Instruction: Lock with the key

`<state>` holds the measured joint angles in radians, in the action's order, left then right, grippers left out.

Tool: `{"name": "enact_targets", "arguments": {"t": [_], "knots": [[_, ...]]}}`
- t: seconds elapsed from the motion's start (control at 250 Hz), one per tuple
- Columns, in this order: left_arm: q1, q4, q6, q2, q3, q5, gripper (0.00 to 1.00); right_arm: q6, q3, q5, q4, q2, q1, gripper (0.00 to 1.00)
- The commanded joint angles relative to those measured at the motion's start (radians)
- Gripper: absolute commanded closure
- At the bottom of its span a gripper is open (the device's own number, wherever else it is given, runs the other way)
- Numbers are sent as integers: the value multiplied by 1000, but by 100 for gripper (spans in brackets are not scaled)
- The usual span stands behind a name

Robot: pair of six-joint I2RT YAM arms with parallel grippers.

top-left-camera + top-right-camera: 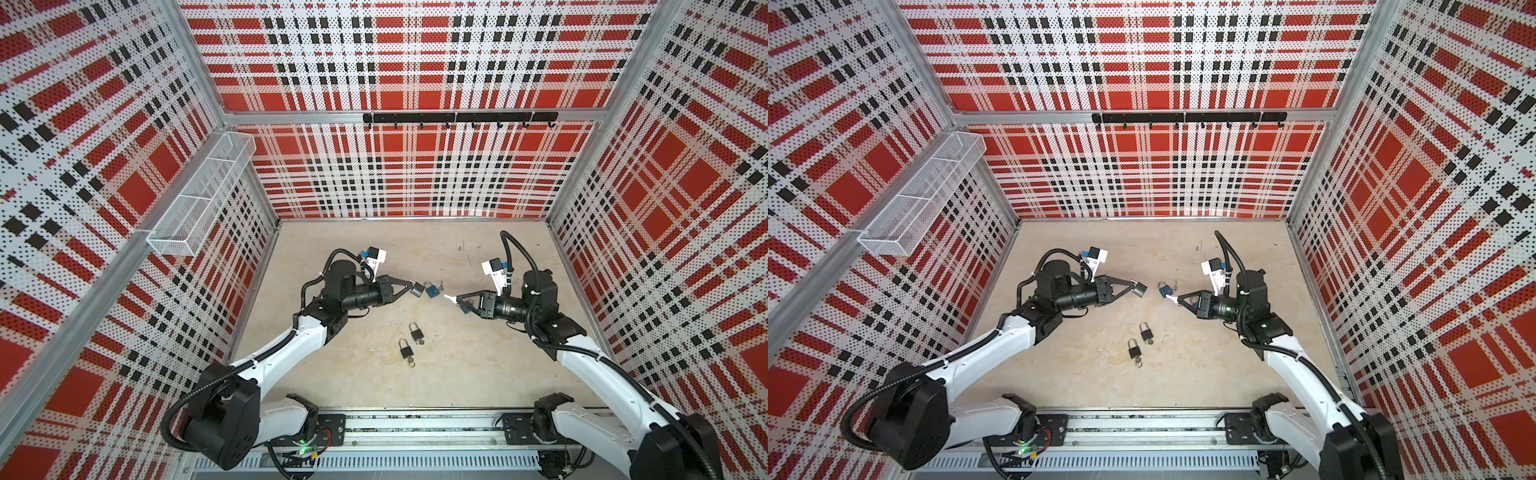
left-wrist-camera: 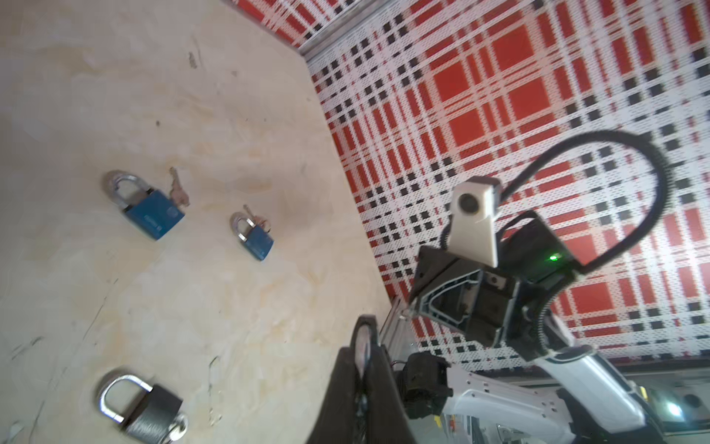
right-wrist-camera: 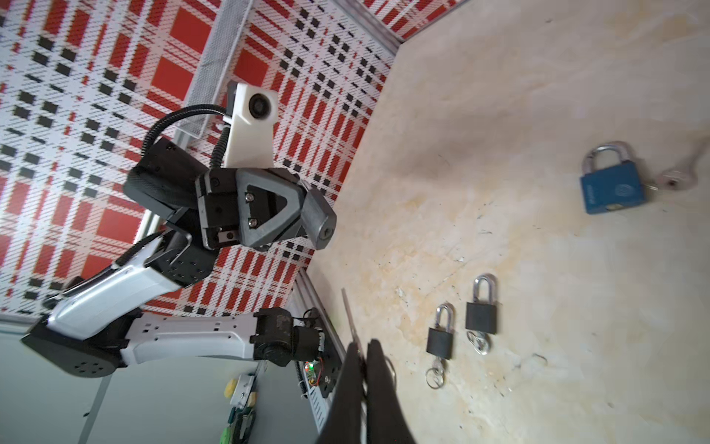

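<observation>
My left gripper [image 1: 409, 286] is shut on a grey padlock [image 1: 416, 288] and holds it above the floor. In the right wrist view the padlock's [image 3: 319, 219] keyhole end points away from the left arm. In the left wrist view its silver shackle [image 2: 363, 340] shows between the fingers of the left gripper [image 2: 363, 346]. My right gripper [image 1: 457, 298] is shut on the key [image 1: 449, 297], whose thin blade [image 3: 349, 311] sticks out past the right gripper's [image 3: 363, 346] fingertips, with a ring [image 3: 390, 369] hanging beside them. Key and padlock face each other a short gap apart.
A blue padlock [image 1: 431, 289] with a key lies on the floor under the gap, and another one [image 2: 255, 238] lies near the right gripper. Two black padlocks [image 1: 414, 332] [image 1: 405, 348] with key rings lie nearer the front. A wire basket [image 1: 199, 195] hangs on the left wall.
</observation>
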<state>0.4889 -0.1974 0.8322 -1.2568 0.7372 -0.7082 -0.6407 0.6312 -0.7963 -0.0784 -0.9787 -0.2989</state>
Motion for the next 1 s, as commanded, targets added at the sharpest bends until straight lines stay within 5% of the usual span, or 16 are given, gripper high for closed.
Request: {"name": "enact_targets", "arguments": {"t": [0.0, 0.376, 0.996], "knots": [[74, 164, -132, 14, 26, 73, 100, 88, 8, 102, -173, 54, 18, 100], [316, 162, -177, -198, 87, 216, 100, 76, -89, 153, -329, 222, 162, 100], [398, -48, -61, -575, 209, 255, 100, 104, -121, 136, -338, 182, 239, 100]]}}
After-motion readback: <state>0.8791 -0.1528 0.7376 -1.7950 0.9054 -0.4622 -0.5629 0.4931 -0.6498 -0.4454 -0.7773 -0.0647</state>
